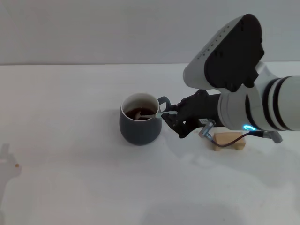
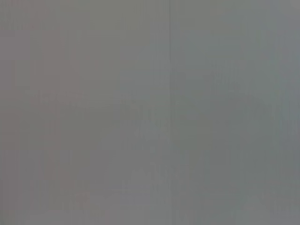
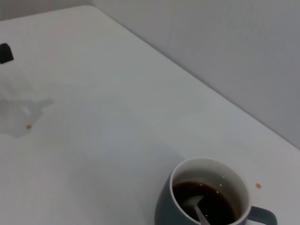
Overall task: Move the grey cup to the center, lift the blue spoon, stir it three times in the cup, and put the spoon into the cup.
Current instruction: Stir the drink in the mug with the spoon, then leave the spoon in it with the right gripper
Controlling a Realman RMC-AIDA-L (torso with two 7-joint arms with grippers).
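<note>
Right gripper point(image 1: 174, 118), just beside the grey cup point(image 1: 139, 126), is gripping the blue spoon point(image 1: 151, 114) by its handle, bowl dipping in the liquid. The slim, slippery spoon probably needs a firm handle-end pinch.

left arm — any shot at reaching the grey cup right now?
Probably not soon. The left arm shows only its tip, at the edge of the right wrist view. The grey cup has bare table on its left; the right tool works the blue spoon from the handle side.
</note>
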